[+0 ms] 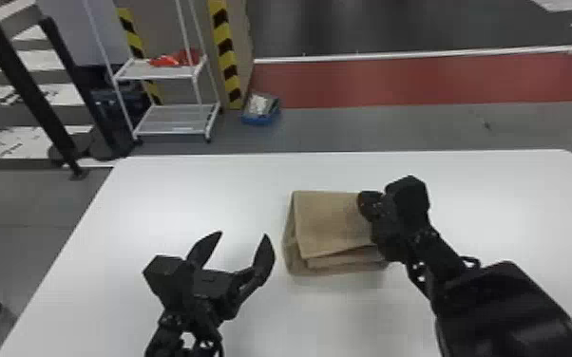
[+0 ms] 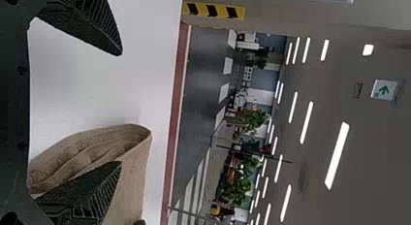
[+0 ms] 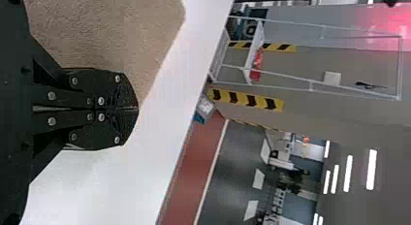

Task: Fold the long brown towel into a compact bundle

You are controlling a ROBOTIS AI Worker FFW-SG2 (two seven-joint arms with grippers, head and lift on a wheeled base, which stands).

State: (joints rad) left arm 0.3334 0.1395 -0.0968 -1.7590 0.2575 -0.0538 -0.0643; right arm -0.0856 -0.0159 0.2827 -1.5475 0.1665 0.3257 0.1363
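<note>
Towel [image 1: 332, 223]: folded in layers on white surface [image 1: 195, 190]
Left end effector [image 1: 241, 233]: open, empty, near towel's left side
Right end effector [image 3: 137, 108]: closed, fingertips together, at towel's right side
Folding done: most, by judgement; compact shape reached
Folding left: probably at most 1 tidying tuck at uneven near edge, then withdrawal
</note>
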